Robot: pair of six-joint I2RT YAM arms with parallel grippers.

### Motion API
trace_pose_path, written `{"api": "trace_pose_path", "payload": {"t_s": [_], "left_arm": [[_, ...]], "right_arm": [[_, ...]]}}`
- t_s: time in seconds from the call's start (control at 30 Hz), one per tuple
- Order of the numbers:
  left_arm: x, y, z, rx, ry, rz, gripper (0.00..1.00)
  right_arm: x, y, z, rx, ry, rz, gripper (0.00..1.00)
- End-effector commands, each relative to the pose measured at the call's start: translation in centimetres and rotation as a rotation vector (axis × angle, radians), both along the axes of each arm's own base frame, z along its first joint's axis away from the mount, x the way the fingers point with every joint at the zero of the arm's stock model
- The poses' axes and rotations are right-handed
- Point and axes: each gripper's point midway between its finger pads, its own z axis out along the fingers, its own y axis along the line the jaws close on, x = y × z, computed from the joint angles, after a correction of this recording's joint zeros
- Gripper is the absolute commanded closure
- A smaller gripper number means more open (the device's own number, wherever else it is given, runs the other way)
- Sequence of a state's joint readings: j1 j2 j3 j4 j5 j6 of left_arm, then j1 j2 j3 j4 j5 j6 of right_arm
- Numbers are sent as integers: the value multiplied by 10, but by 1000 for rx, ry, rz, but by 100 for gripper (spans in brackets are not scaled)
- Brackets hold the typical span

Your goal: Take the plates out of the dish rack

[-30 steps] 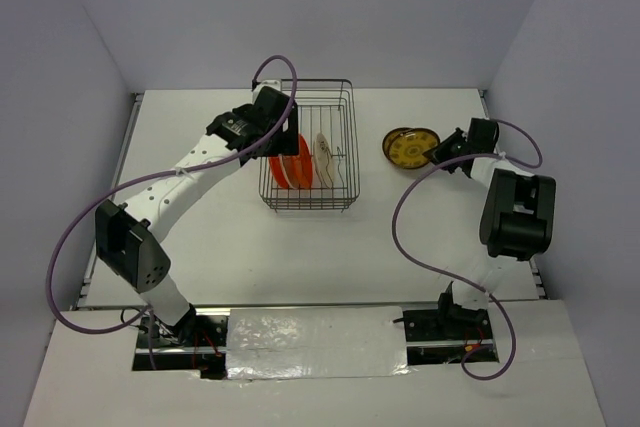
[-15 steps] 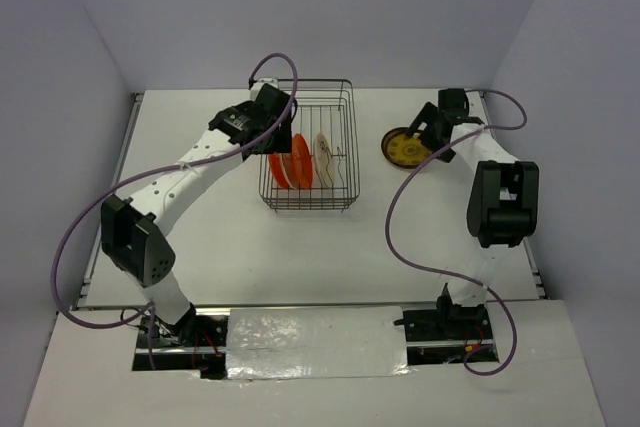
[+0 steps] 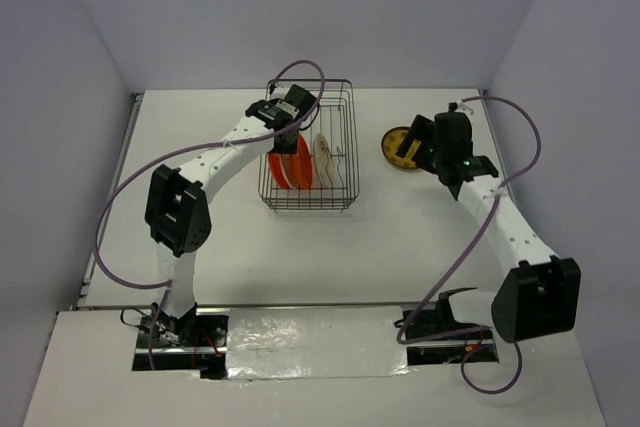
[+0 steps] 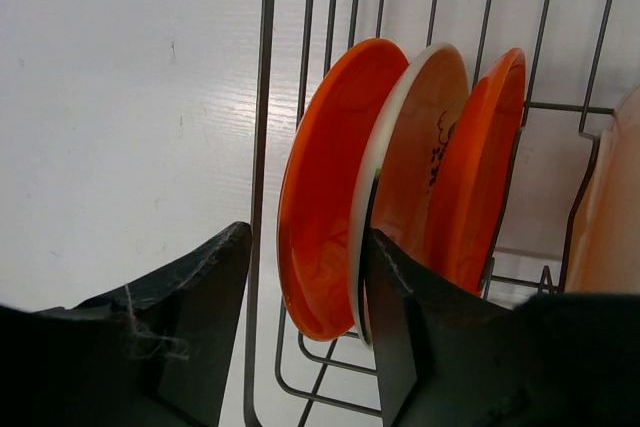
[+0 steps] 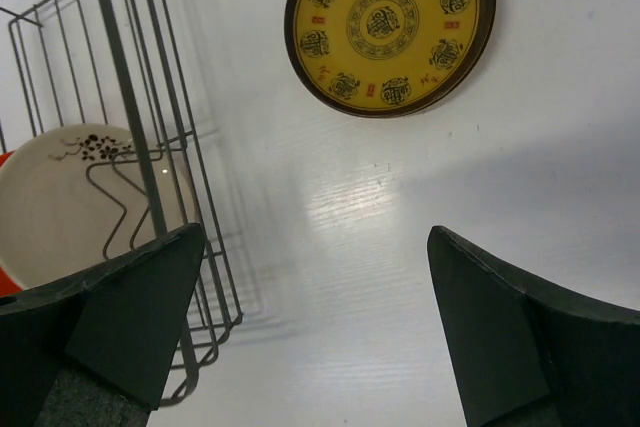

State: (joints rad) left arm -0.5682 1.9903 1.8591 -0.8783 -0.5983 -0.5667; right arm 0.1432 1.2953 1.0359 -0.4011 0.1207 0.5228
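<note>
The dark wire dish rack [image 3: 347, 117] holds upright plates. In the left wrist view an orange plate [image 4: 325, 147] stands foremost, then a white-rimmed one with dark blotches [image 4: 432, 137], then another orange one [image 4: 492, 147]. My left gripper [image 4: 305, 237] [image 3: 290, 125] is open, straddling the foremost orange plate's lower edge. One finger [image 4: 190, 317] is clear of the plate, with a rack wire [image 4: 262, 97] between them. The other finger [image 4: 410, 327] lies against the white rim. The yellow patterned plate [image 5: 388, 27] [image 3: 397, 145] lies flat on the table. My right gripper [image 5: 315, 235] [image 3: 428, 147] hangs wide open and empty above bare table beside it.
A cream plate with dark flowers [image 5: 80, 187] shows through the rack's side [image 5: 125, 97] in the right wrist view. The white table [image 3: 400, 237] is walled at the back and both sides. Purple cables loop from both arms.
My right gripper let go of the yellow plate, opened wide and drew back from it. My left gripper narrowed around the foremost orange plate in the rack. Both arms shifted their elbows.
</note>
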Motion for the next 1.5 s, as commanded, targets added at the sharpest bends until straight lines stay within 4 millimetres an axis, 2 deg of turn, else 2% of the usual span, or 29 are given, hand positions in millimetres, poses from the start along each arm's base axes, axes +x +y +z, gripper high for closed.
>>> {"api": "trace_pose_path", "payload": {"t_s": [0.0,0.03,0.17,0.2,0.23,0.3,0.53,0.7,0.77,0.8,1.1,1.23,1.3,1.37,1.47], "left_arm": [[1,15,12,11,-37,60,40],[0,15,9,14,-28,59,40],[-4,13,19,-31,-56,48,38],[-4,9,21,-48,-59,35,36],[-4,8,27,-66,-74,30,30],[-4,6,33,-82,-87,24,26],[-12,8,59,-126,-133,8,27],[-9,-4,72,-148,-152,-29,35],[-7,-8,69,-131,-141,-30,36],[-6,-9,59,-113,-118,-30,38],[6,-22,26,-98,-67,-44,46],[7,-21,7,-70,-32,-29,54],[5,-19,-3,-46,-10,-19,61],[5,-18,-4,-46,-12,-12,68],[4,-18,1,-46,-26,-13,73]], "right_arm": [[-12,6,13,-1,-63,40,0],[-13,7,11,-3,-59,46,0],[-18,8,12,-13,-64,57,0],[-18,8,11,-17,-61,62,0],[-18,9,9,-16,-55,65,0],[-18,12,3,-12,-39,79,0],[-19,17,-6,-11,-20,101,0],[-20,20,-9,-5,-20,110,0],[-21,22,-9,0,-20,116,0],[-21,22,-10,0,-20,117,0],[-24,22,-11,-9,-16,132,0],[-25,24,-13,-4,-17,138,0],[-26,23,-13,-5,-17,139,0],[-26,24,-13,-6,-15,141,0],[-26,23,-12,-9,-17,139,0]]}}
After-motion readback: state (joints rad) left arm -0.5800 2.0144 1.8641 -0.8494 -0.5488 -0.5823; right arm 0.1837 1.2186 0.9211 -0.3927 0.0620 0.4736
